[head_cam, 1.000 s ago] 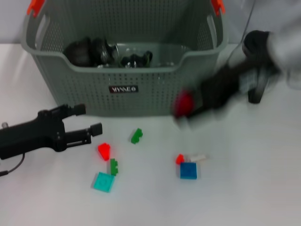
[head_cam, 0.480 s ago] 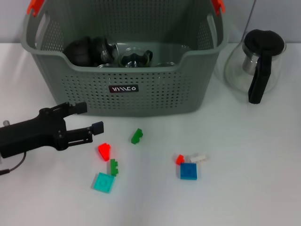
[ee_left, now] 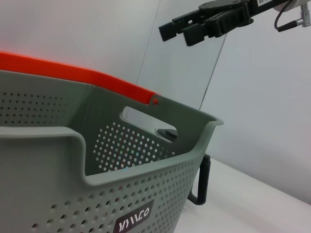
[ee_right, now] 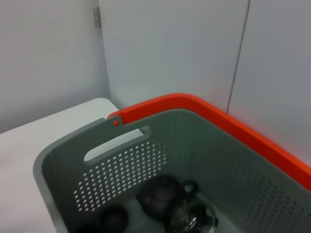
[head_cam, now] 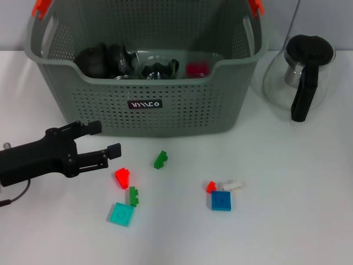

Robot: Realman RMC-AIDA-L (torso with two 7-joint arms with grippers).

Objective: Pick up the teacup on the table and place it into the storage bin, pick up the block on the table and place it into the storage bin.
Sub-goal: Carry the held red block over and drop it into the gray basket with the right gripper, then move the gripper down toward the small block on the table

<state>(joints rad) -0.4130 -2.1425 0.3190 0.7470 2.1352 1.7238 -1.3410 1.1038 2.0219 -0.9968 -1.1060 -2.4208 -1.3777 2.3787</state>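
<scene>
The grey-green storage bin (head_cam: pixel 83 88) stands at the back of the table and holds dark and glass teaware. A small dark teacup (ee_right: pixel 114 219) lies on its floor beside a dark teapot (ee_right: pixel 163 194). A red block (head_cam: pixel 197 69) is dropping into the bin. Loose blocks lie on the table: green (head_cam: pixel 160 159), red (head_cam: pixel 122 176), teal (head_cam: pixel 121 213), blue (head_cam: pixel 221 200). My left gripper (head_cam: pixel 102 139) hovers low and open, left of the red one, holding nothing. My right gripper (ee_left: pixel 181 30) hangs high above the bin, open and empty; the head view does not show it.
A glass teapot with a black handle (head_cam: pixel 302 74) stands right of the bin. Further small blocks lie on the table: a second green one (head_cam: pixel 133 195), a small red one (head_cam: pixel 210 186) and a white one (head_cam: pixel 232 185).
The right arm, which carried a red block up toward the bin, has left the head view. The red block is now dropping into the bin. The left arm has barely moved.
</scene>
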